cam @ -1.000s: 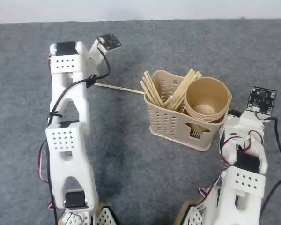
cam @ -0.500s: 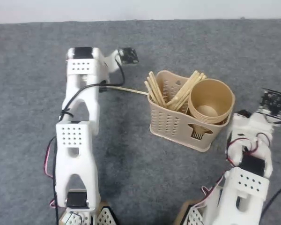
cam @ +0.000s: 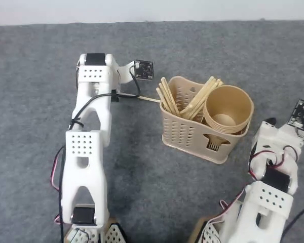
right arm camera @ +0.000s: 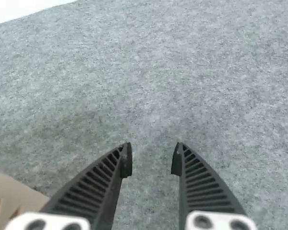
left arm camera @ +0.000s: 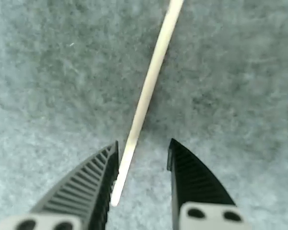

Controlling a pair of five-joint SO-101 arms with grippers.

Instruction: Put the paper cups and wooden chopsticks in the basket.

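— Fingers of the left gripper [left arm camera: 143, 149]: how do they stand?

— Apart. They are black and ribbed, and the thin pale wooden chopstick [left arm camera: 149, 91] lies between them. Its near end sits close against one finger, but nothing clamps it.

— How will that stick handle?

— Light and stiff, I judge, and smooth enough to roll or pivot if pinched at the very tip. A hold further along the shaft should swing less. It needs only a gentle squeeze.

— Where does it lie?

— On the grey felt mat [cam: 142, 167]. In the high view it runs from the gripper toward three o'clock. Its far tip is just beside the rim of the beige perforated plastic basket [cam: 185, 134]; whether they touch, I cannot tell.

— What edges does it have to clear?

— The basket rim first. Past it come the bundled wooden chopsticks [cam: 197, 98] leaning out of the nine o'clock half of the basket. The stacked tan paper cups [cam: 228, 109] fill the three o'clock half, so the stick has to go in on the near side.

— Any open room?

— Bare mat lies at the basket's twelve and six o'clock. Off toward four o'clock the right gripper [right arm camera: 151, 160] hangs over the mat, fingers apart and nothing between them.
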